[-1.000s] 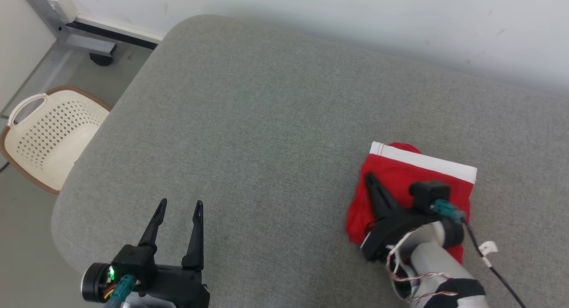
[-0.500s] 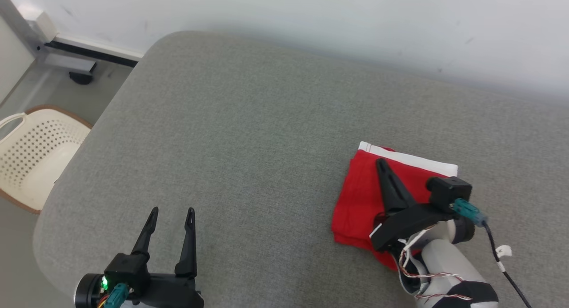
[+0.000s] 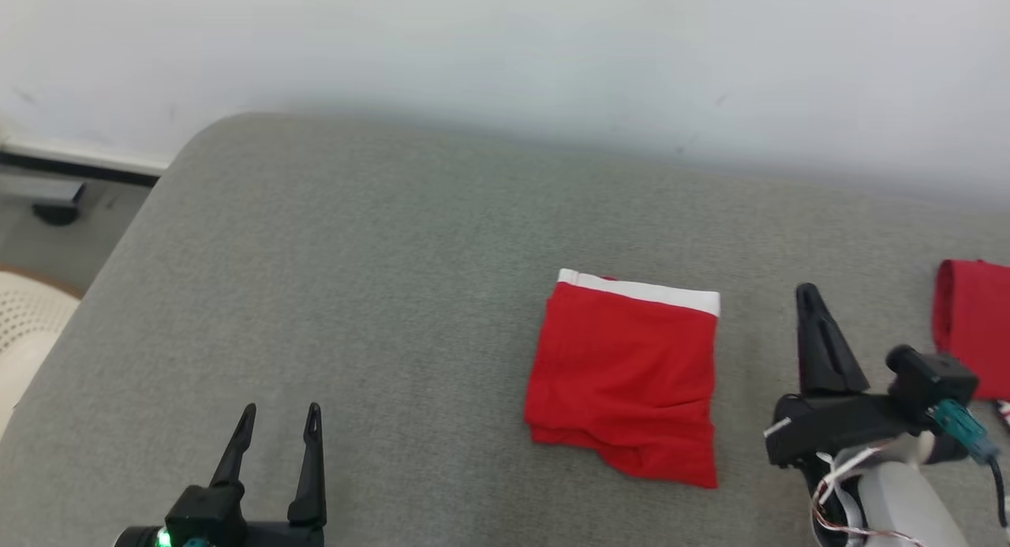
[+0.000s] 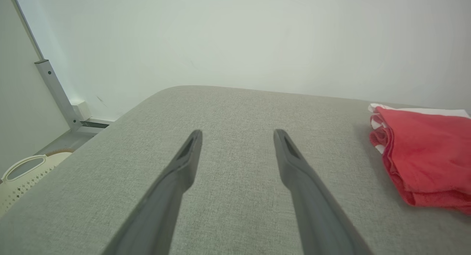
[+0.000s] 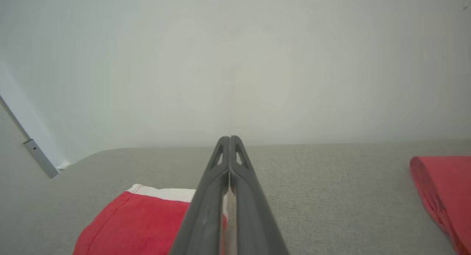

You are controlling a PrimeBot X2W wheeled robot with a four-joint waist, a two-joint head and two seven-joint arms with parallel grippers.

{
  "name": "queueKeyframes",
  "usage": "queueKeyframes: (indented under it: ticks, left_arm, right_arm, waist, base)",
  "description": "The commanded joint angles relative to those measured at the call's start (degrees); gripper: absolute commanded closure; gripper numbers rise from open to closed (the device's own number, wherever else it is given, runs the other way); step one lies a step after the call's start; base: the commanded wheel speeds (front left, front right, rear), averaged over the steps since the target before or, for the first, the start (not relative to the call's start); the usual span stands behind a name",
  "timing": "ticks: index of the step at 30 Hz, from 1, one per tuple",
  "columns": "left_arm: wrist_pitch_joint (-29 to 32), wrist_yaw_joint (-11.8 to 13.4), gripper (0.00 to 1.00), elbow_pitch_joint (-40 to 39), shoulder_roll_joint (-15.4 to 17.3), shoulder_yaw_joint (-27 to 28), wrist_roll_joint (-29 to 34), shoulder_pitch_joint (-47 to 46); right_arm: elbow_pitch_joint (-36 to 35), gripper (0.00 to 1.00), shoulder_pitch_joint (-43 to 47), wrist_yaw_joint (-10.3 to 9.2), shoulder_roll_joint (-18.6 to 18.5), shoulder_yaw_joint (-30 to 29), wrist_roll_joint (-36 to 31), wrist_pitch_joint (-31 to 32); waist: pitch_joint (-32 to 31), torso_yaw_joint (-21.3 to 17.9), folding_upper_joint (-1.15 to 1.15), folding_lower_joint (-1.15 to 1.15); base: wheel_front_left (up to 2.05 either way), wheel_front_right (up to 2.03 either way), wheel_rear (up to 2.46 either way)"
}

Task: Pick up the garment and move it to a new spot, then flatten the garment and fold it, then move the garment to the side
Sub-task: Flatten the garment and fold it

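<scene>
At the far left edge sits a pale basket, off the grey cushion. The left gripper hovers low over bare cushion, fingers spread wide, holding nothing. Right of centre the garment lies folded into a red square, white waistband toward the wall. Beside it, not touching, the right gripper has its fingers pressed together, empty. A second red cloth lies at the right edge.

Folding looks finished, and this is likely the last step – shifting the garment aside – done or nearly so. If it must go further, the shut fingers would need to press back onto it.

A second ago the right gripper lay on the garment; now it is clear of it. The head camera has swung too – hence the basket's shift.
</scene>
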Motion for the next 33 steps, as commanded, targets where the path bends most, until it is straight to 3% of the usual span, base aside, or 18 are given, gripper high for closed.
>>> queueKeyframes:
  ticks: [1,3,4,5,6,23,33]
  left_arm:
    - [-0.2,0.2,0.00,-0.3,0.2,0.2,0.3,1.0]
    - [-0.2,0.2,0.00,-0.5,0.4,0.5,0.4,1.4]
    - [-0.2,0.3,0.00,-0.5,0.5,0.6,0.4,1.9]
    - [-0.2,0.3,0.00,-0.5,0.6,0.8,0.4,2.2]
    - [-0.2,0.4,0.00,-0.5,0.8,1.1,0.4,2.3]
    - [-0.2,1.2,0.00,-0.3,2.8,0.6,2.6,5.6]
    - [-0.2,2.1,0.00,-0.5,3.4,0.5,3.1,6.4]
  right_arm:
    - [-0.9,1.00,1.4,0.03,-0.2,-0.4,-0.4,-0.1]
    - [-2.5,1.00,3.2,0.02,-0.1,-1.6,-1.0,-0.1]
    - [-3.2,0.80,4.1,0.02,0.0,-2.0,-1.3,-0.1]
    - [-3.9,0.50,5.0,0.02,0.2,-2.4,-1.7,-0.1]
    - [-4.5,0.03,5.8,0.03,0.4,-2.4,-1.9,-0.1]
    - [-9.8,0.00,18.5,0.02,2.4,-4.6,-2.6,-0.1]
    - [-11.4,0.00,22.8,0.02,4.2,-2.5,-4.1,-0.1]
  waist:
    - [-1.6,-2.6,0.00,0.01]
    - [-2.0,-3.8,0.00,0.01]
    - [-2.3,-4.4,0.00,0.01]
    - [-2.5,-5.0,0.00,0.01]
    - [-2.7,-5.6,0.00,0.01]
    - [-6.4,-8.4,0.00,0.01]
    - [-7.3,-9.2,0.00,0.01]
  base:
    - [0.00,0.00,0.00]
    - [0.00,0.00,0.00]
    - [0.00,0.00,0.00]
    - [0.00,0.00,0.00]
    - [0.00,0.00,0.00]
    - [0.00,0.00,0.00]
    - [0.00,0.00,0.00]
